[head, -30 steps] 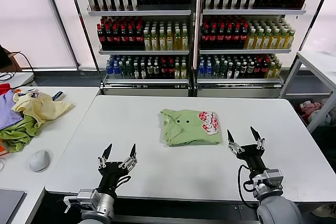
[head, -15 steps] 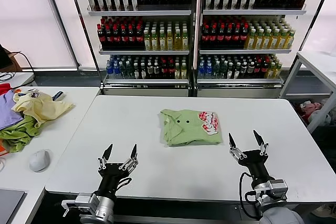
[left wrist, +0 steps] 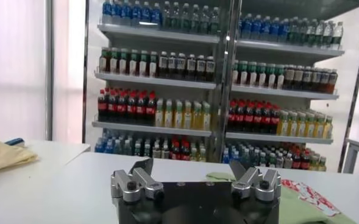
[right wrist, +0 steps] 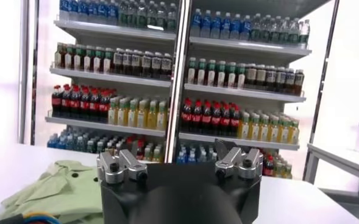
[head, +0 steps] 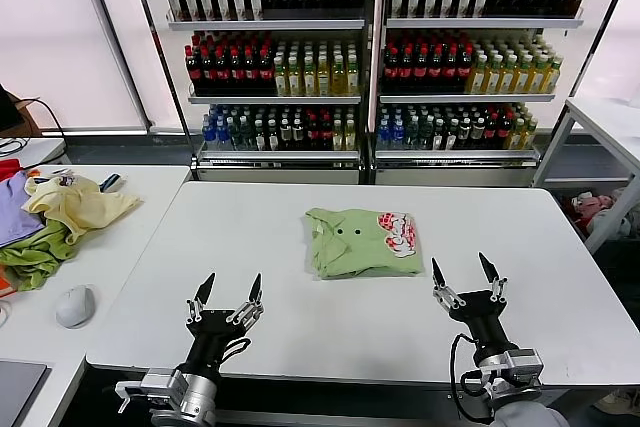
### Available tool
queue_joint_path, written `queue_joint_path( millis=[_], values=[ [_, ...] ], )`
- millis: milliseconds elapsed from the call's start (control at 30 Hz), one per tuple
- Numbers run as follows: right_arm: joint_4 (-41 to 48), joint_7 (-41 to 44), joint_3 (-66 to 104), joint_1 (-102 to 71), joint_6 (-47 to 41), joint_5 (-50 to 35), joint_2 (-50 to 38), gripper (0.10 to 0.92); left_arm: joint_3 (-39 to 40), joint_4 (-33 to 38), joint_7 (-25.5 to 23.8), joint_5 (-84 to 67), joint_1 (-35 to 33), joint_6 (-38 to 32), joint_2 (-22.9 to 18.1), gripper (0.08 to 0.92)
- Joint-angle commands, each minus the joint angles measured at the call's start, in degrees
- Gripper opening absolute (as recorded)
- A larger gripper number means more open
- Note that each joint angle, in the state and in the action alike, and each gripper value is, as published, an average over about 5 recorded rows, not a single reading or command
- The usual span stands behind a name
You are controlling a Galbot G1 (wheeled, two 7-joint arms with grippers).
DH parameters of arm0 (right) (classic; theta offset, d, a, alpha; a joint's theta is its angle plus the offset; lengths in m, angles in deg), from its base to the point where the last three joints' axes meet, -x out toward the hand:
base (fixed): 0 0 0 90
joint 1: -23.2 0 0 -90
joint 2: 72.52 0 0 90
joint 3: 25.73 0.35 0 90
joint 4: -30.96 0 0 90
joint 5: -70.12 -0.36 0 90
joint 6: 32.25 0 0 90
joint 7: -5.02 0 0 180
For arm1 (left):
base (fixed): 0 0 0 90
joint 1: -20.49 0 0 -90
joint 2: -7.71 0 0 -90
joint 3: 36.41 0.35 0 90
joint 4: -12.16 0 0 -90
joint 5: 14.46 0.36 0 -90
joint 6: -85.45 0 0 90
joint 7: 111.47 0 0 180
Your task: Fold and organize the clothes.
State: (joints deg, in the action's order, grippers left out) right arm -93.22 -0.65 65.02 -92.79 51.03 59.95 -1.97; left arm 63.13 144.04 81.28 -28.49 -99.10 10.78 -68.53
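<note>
We see the folded T-shirt [head: 362,240] whole only from the head; left claw [head: 227,292] and right claw [head: 466,271] gape wide, empty, above the bench [head: 300,327].

White work table [head: 250,237] in front; behind it, glass-door drink coolers [head: 375,57] stacked with bottles. Side table [head: 120,247] to the left, another white table [head: 610,122] at right. Bright windows [head: 50,37] beyond.
</note>
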Motion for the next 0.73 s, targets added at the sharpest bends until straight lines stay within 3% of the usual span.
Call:
queue_joint_path(
  millis=[33, 733],
  values=[
    [-0.2, -2.2, -0.5, -0.7, 2.3, 5.1, 0.4, 0.823, 0.1, 0.0, -0.2, 0.0, 0.1, 0.0, -0.1, 0.823],
    [0.3, -3.7, -0.5, -0.2, 0.5, 4.6, 0.9, 0.823, 0.2, -0.4, -0.7, -0.2, 0.8, 0.0, 0.2, 0.823]
  ],
)
